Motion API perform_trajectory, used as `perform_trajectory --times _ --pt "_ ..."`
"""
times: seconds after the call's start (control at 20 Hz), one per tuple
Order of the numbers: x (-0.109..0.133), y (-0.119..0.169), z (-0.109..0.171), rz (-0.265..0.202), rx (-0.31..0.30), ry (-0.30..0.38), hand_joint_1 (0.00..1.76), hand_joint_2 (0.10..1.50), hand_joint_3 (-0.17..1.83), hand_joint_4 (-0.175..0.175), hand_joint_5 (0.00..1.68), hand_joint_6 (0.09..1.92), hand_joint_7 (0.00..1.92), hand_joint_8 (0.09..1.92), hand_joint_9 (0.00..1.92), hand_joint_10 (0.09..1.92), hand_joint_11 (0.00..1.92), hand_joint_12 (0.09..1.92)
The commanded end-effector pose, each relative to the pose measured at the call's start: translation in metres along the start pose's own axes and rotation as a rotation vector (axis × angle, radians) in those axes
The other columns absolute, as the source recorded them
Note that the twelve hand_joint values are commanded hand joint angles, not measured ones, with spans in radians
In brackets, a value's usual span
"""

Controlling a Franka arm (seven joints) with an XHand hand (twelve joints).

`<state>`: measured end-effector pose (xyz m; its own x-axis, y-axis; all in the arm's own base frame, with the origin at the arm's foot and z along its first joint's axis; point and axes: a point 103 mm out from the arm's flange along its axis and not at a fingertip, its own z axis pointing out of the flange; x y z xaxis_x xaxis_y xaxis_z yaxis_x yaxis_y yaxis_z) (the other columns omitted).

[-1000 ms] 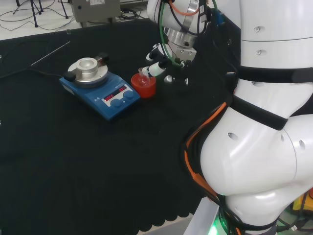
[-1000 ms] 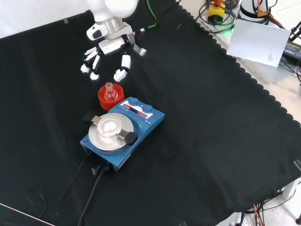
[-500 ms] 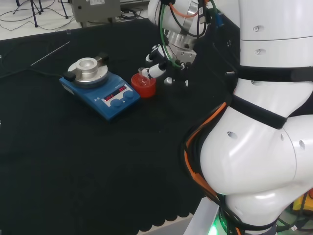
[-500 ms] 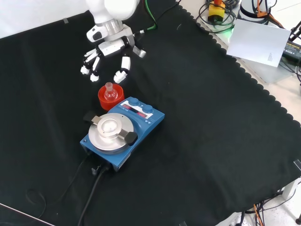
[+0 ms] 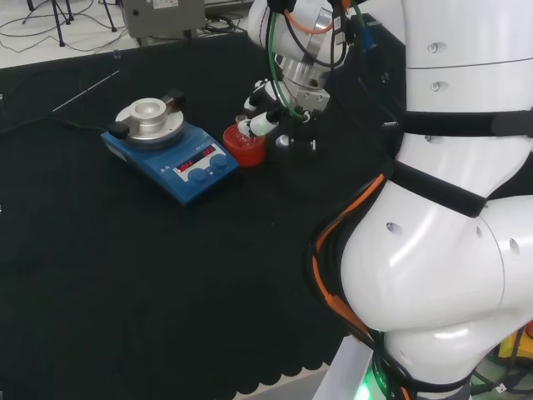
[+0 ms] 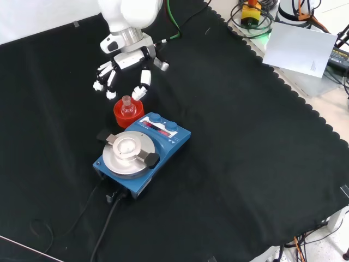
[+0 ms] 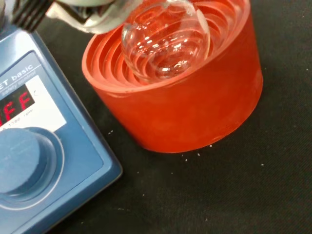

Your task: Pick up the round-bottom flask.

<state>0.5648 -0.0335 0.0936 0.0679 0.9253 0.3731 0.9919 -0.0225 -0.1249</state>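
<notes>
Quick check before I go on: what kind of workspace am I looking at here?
Most likely a chemistry lab bench set up for robot trials: a clear round-bottom flask sits in a red ribbed stand beside a blue hotplate stirrer on black cloth.

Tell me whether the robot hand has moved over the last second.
Yes. In the front view the robot hand has come down toward the red ribbed stand, fingers now just above it.

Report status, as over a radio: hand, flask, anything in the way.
Hand open, fingers spread, just above the flask. Round-bottom flask not yet gripped, upright in its red ribbed stand. Blue stirrer plate right beside the stand.
</notes>
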Motion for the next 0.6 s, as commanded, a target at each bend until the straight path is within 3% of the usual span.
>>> perform_trajectory --times 0.05,0.6 --pt "0.0 0.001 0.002 -0.004 0.002 0.002 0.9 0.56 0.68 0.033 0.66 0.47 0.17 0.55 0.29 0.67 0.0 1.23" --pt "0.003 0.008 0.011 -0.008 -0.005 -0.003 0.9 0.56 0.68 0.035 0.68 0.52 0.18 0.56 0.3 0.67 0.0 1.23"
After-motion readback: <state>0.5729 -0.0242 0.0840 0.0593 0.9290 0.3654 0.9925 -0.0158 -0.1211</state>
